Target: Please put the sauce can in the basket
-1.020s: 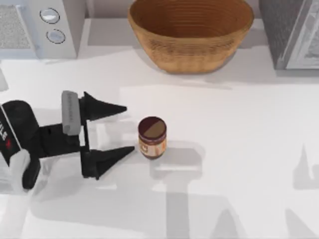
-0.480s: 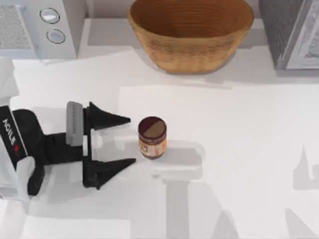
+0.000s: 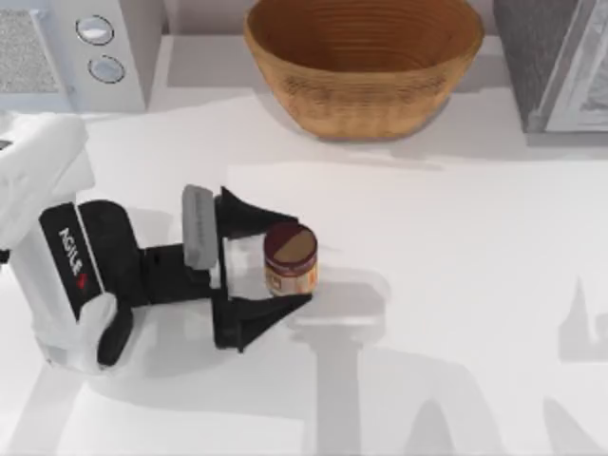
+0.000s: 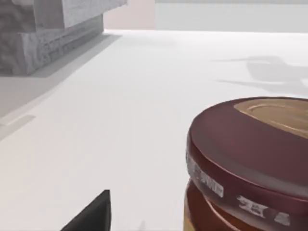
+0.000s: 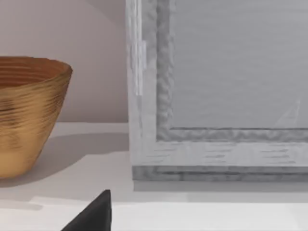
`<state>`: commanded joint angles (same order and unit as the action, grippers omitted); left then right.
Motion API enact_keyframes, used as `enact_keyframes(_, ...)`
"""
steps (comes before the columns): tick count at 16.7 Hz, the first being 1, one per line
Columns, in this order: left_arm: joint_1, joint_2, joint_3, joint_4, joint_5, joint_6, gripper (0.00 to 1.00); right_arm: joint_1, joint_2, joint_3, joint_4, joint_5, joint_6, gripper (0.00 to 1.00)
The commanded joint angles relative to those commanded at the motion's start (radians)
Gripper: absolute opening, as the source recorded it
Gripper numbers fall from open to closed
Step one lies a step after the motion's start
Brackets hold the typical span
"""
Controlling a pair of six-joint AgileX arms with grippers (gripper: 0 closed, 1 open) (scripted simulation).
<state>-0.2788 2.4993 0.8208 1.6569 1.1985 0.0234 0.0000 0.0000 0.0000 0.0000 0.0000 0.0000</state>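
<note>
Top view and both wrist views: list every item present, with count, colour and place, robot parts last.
sauce can: one, maroon-and-tan top, orange label, upright mid-table, left of centre.
basket: one, golden-brown wicker, far edge, centre.
microwave-like appliance: one, light grey with two dials, far left corner.
grey cabinet: one, far right corner.
table: one, white.
left end effector: one, black fingers open on either side of the sauce can; arm white and black.
right end effector: one, a dark fingertip in the right wrist view, facing basket and cabinet.
</note>
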Motion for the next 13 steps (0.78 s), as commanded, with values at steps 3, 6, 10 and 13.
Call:
enact_keyframes(3, -0.050, 0.006, 0.025, -0.016, -0.050, -0.003, 1.00, 0.000, 0.000, 0.000, 0.000, 0.000, 0.000, 1.00)
enact_keyframes(6, -0.052, 0.006, 0.026, -0.017, -0.052, -0.003, 1.00, 0.000, 0.000, 0.000, 0.000, 0.000, 0.000, 1.00)
enact_keyframes(10, -0.052, 0.006, 0.026, -0.017, -0.052, -0.003, 0.77, 0.000, 0.000, 0.000, 0.000, 0.000, 0.000, 1.00)
enact_keyframes(13, -0.052, 0.006, 0.026, -0.017, -0.052, -0.003, 0.55, 0.000, 0.000, 0.000, 0.000, 0.000, 0.000, 1.00)
